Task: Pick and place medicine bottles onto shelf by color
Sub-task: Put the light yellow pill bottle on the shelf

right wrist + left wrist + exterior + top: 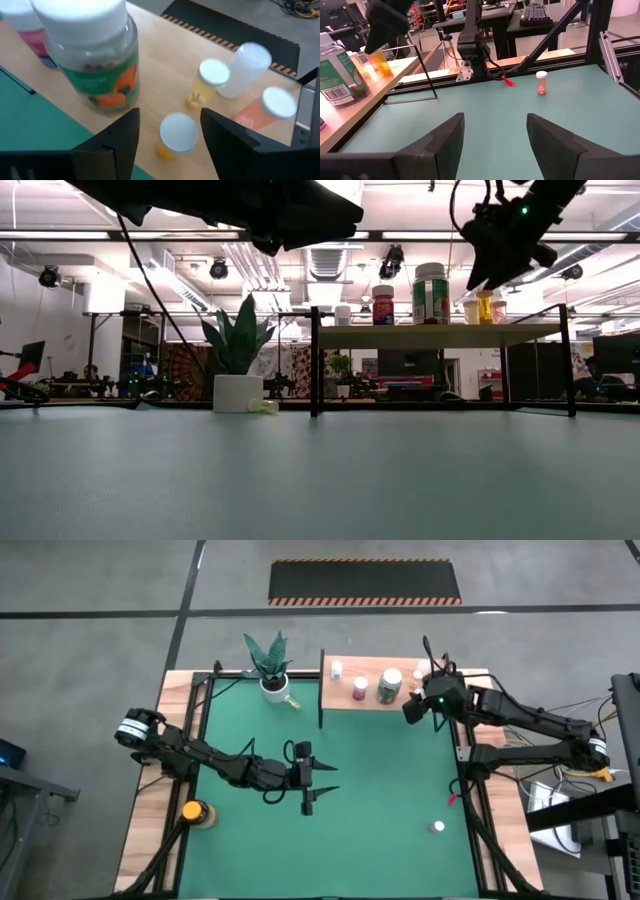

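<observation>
Right gripper (170, 127): hovers over the right end of the shelf (372, 701); its fingers stand apart, with a small white-capped orange bottle (176, 134) upright on the board between them. Whether the fingers touch it, I cannot tell.
Why so: the orange bottle stands among other warm-coloured ones, which fits sorting by colour.
Beyond the right fingers: a yellowish bottle (207, 82), a pale white bottle (245, 67) and a pinkish-orange bottle (267, 109), all capped and close together.
To one side of the right fingers: a large clear jar with a green and orange label (97, 60), dark tablets showing through its wall; past it a pink bottle (30, 30).
Left gripper (495, 135): waits over the middle of the green surface (380, 800), fingers wide apart and holding nothing.
Ahead of the left fingers: one small white-capped bottle (541, 82) upright on the surface, with pinkish contents, not yet shelved.
Behind the left arm: a larger amber bottle with a yellow cap (196, 812), near the surface's edge.
Judgement: most bottles are placed; two appear left.
</observation>
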Robot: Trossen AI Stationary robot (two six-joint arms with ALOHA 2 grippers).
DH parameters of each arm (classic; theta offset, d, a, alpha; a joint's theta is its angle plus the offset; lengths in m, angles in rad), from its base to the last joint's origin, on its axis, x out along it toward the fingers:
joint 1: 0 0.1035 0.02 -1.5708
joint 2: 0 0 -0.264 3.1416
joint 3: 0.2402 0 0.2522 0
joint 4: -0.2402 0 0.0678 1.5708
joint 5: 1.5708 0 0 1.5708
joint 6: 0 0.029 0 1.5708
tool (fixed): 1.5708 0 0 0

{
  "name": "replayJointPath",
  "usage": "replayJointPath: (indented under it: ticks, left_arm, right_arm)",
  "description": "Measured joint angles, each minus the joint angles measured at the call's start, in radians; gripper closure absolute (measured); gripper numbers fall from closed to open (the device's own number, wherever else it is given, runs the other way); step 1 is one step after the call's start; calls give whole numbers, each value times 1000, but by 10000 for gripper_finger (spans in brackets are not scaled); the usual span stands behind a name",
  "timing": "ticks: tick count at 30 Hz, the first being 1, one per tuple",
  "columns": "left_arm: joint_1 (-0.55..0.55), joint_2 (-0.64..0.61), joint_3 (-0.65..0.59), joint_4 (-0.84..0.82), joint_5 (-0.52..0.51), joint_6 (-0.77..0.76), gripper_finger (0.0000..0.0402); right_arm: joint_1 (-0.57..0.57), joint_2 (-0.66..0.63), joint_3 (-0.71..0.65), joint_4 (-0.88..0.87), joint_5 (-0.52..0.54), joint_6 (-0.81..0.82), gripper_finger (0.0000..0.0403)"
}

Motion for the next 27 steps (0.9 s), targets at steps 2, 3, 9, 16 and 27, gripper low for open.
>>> replayJointPath:
  ticks: [2,3,9,16,27]
  left_arm:
    - [0,0,0,0,0,0,203]
    - [0,0,0,0,0,-1,203]
    - [-1,-2,0,-1,0,-8,203]
    - [-1,-14,0,-7,0,-9,203]
    - [-6,-154,1,-476,-143,-142,203]
  right_arm:
    - [0,0,26,-13,0,-7,202]
    - [0,0,42,-24,0,-9,202]
    - [10,0,153,-121,-34,10,202]
    - [109,0,210,-122,-187,-3,202]
    - [399,-7,169,-77,-184,-7,226]
